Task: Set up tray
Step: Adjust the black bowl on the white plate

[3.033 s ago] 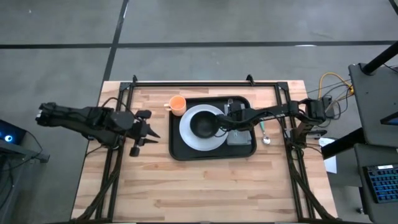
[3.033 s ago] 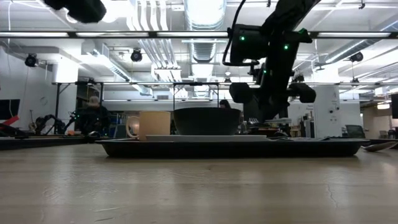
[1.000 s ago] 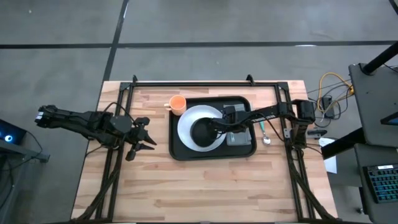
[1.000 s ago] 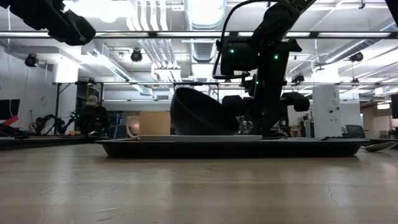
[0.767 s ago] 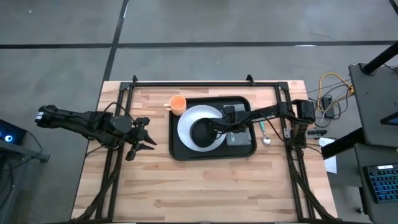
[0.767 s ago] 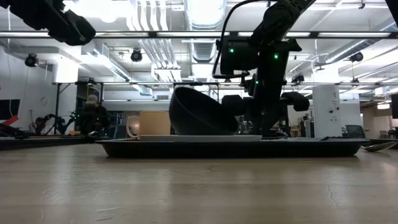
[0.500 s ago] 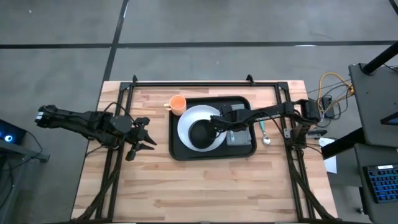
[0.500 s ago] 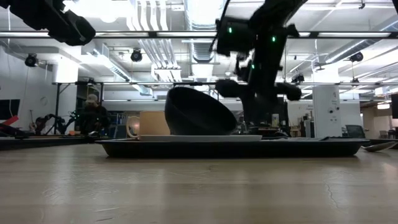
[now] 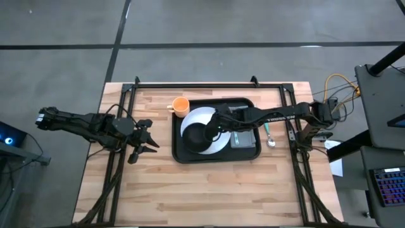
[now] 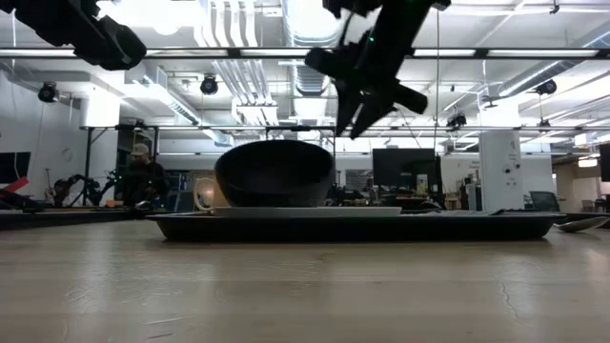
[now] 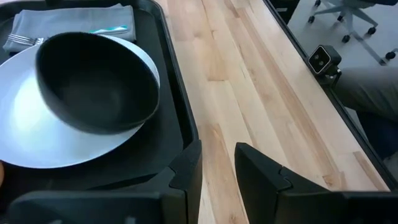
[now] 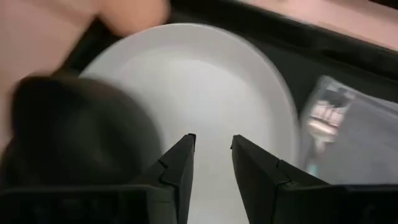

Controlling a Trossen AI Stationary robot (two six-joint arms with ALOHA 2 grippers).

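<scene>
Robotics lab, open-plan and industrial.
Exposed ceiling ducts and strip lights run overhead, a person sits at a far bench, a wheeled office chair stands by the wooden table, and a keyboard and loose cables sit alongside.

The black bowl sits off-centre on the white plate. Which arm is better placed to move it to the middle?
The right arm, probably. Its gripper hangs open just above the plate, beside the black bowl in the tray. The left gripper waits over bare table, outside the tray.
</scene>
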